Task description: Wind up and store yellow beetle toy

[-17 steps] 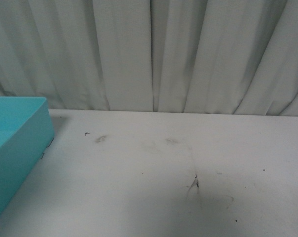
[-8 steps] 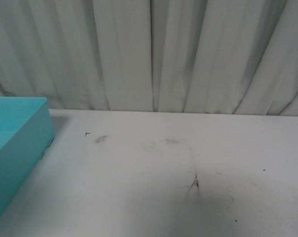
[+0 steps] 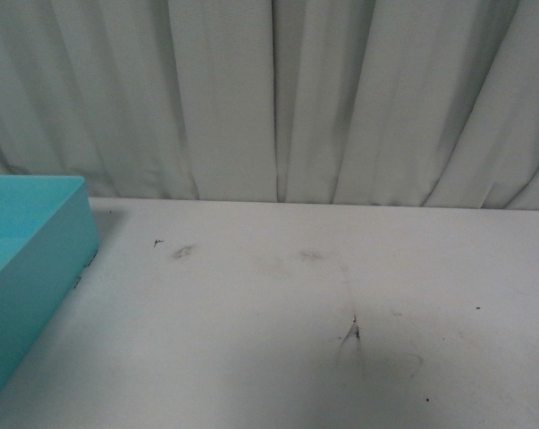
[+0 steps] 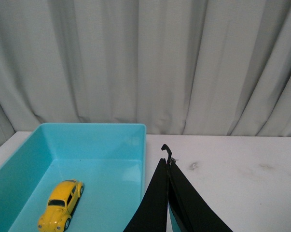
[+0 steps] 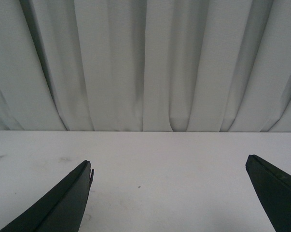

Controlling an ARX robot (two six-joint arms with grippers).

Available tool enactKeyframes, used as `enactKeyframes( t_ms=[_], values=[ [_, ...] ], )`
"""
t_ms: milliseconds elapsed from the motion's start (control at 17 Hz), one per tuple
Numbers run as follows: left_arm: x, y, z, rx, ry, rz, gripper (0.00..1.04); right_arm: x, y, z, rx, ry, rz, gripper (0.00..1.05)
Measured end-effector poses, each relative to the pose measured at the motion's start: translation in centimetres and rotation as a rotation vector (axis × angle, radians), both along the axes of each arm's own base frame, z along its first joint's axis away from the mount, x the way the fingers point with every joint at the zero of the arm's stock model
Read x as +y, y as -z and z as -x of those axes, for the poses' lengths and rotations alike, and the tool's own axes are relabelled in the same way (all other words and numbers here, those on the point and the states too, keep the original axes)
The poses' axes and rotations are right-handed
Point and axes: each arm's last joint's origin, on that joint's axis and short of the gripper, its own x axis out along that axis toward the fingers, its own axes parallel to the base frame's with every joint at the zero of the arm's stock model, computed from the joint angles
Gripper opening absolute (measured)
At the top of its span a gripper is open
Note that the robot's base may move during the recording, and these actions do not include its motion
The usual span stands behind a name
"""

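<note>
Black and pressed together, the two fingers of the left gripper [image 4: 169, 162] meet at a single tip in the left wrist view, closed on nothing, and they stand just beside the near corner of the turquoise bin [image 4: 144, 145], over the white table [image 4: 242, 183]. Inside that bin the yellow beetle toy [image 4: 61, 205] sits on its wheels on the bin floor, near the close end and well apart from every wall, with bare floor stretching from it to the far wall. The right gripper [image 5: 169, 166] is spread wide, one finger at each lower corner of the right wrist view, and between them lies only open table running back to the curtain [image 5: 145, 63]. In the front view neither arm shows; the bin [image 3: 46, 259] juts in at the left edge, its long wall slanting toward the far side, and from that wall the table [image 3: 278, 357] lies free all the way to the right edge, marked only by a few dark scuffs [image 3: 351, 332]. The table's far edge meets the pleated grey-white curtain [image 3: 278, 98], which closes off the whole back. Against the front views of half a second and a second ago, nothing differs: bin, scuffs and curtain folds sit in the same places.
</note>
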Motion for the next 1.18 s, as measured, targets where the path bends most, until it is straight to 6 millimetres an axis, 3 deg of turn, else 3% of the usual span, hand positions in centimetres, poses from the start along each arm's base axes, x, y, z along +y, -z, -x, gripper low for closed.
enactKeyframes(
  t_ms=[766,1120,1179],
  values=[
    [0.0,0.4,1.7,0.01,0.001,0.002,0.03,0.0,0.0,0.0,0.0,0.0,0.0,0.98],
    [0.0,0.4,1.7,0.013,0.001,0.001,0.64,0.0,0.0,0.0,0.0,0.0,0.0,0.98],
    [0.0,0.4,1.7,0.013,0.001,0.001,0.78,0.0,0.0,0.0,0.0,0.0,0.0,0.98]
  ],
)
